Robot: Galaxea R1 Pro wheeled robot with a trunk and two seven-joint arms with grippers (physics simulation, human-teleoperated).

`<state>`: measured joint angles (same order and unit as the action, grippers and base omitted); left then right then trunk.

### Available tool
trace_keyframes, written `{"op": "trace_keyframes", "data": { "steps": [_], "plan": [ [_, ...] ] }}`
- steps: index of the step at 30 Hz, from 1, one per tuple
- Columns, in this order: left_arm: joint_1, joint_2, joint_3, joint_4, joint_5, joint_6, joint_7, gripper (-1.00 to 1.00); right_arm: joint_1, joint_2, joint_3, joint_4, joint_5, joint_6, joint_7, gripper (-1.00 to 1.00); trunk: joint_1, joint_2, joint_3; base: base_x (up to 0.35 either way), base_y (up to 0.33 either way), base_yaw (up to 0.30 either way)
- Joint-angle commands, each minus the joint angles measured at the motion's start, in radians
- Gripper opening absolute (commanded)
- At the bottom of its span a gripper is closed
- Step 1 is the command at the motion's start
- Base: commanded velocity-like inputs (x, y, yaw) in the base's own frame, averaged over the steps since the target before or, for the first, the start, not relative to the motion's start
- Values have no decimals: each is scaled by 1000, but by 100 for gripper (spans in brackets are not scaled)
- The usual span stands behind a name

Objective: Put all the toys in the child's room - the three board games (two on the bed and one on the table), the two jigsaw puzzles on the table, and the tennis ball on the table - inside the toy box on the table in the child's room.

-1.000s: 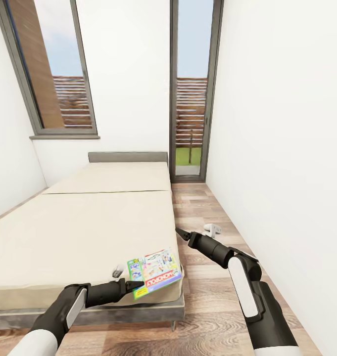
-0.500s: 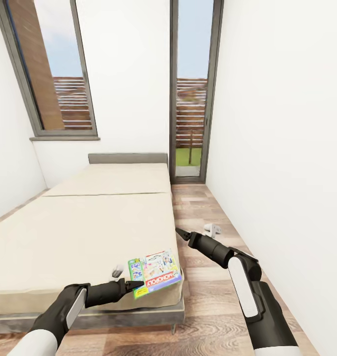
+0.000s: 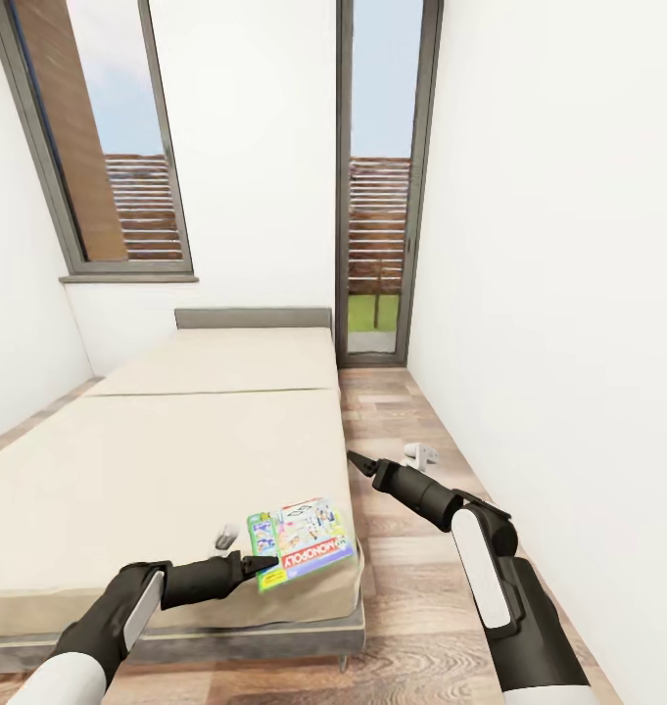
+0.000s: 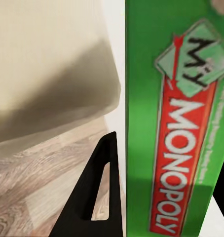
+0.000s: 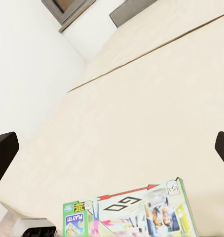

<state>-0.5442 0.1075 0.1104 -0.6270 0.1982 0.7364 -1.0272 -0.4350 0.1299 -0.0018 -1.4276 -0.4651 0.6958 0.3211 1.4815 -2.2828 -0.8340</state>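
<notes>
One board game, the green-white Monopoly box [image 3: 304,539], hangs tilted at the near right corner of the bed [image 3: 176,441]. My left gripper [image 3: 262,566] is shut on the box's near edge. In the left wrist view the box [image 4: 171,123] stands between the dark fingers [image 4: 99,197], with the mattress corner [image 4: 43,59] behind it. Whether the box touches the mattress I cannot tell. My right gripper [image 3: 356,458] is open over the floor beside the bed. The right wrist view looks across the mattress [image 5: 141,98] at the same box [image 5: 136,212].
The small grey-white object [image 3: 225,536] just left of the box is part of my left arm. Another small white object [image 3: 421,453], seen against the wood floor, is part of my right arm. A tall glass door [image 3: 377,196] and a window [image 3: 108,147] close the far end.
The whole view has shifted slightly, so the bed sits a little lower and farther. The box stays in my left gripper and looks slightly higher against the bed corner. The right arm keeps its pose.
</notes>
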Motion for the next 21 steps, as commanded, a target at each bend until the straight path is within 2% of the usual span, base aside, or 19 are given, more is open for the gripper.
{"op": "trace_keyframes", "data": {
  "steps": [1, 6, 10, 11, 12, 14, 16, 17, 18, 19, 21],
  "plan": [
    [0, 3, 1, 0, 3, 7, -1, -100, -1, 0, -1, -1, -1, 5, 2, 100, -4, 7, 2, 0, 0, 0],
    [-4, 45, 6, -2, 4, 32, -2, -100, -1, 0, -2, 0, -1, 5, 2, 100, -23, 42, 18, 0, 0, 0],
    [-42, 131, 20, -25, 4, 104, -19, -100, -1, -1, -4, 11, -1, 5, 1, 100, -31, 56, 24, 0, 0, 0],
    [-45, 145, 25, -27, 4, 110, -30, -100, -1, -1, -4, 15, -1, 4, 1, 100, -31, 56, 24, 0, 0, 0],
    [-49, 174, 38, -30, 4, 118, -58, -100, -1, -1, -6, 20, -1, 3, 0, 100, -35, 63, 27, 0, 0, 0],
    [-52, 202, 50, -32, 4, 124, -95, -100, -1, -1, -7, 25, 0, 3, 0, 100, -42, 77, 33, 0, 0, 0],
    [-55, 256, 63, -34, 3, 137, -184, -100, -1, -1, -9, 30, 0, 2, 0, 100, -50, 91, 40, 0, 0, 0],
    [-55, 270, 65, -34, 2, 143, -207, -100, -1, -1, -9, 31, 0, 2, 0, 100, -54, 98, 43, 0, 0, 0],
    [-57, 297, 67, -35, 1, 156, -250, -100, -1, -1, -9, 31, 1, 2, 1, 100, -58, 105, 46, 0, 0, 0],
    [-58, 309, 68, -35, 0, 163, -269, -100, -1, 0, -9, 32, 1, 1, 0, 100, -62, 112, 49, 0, 0, 0],
    [-65, 353, 71, -36, -2, 185, -324, -100, -1, 0, -9, 33, 1, 0, -3, 100, -69, 126, 55, 0, 0, 0]
  ]
}}
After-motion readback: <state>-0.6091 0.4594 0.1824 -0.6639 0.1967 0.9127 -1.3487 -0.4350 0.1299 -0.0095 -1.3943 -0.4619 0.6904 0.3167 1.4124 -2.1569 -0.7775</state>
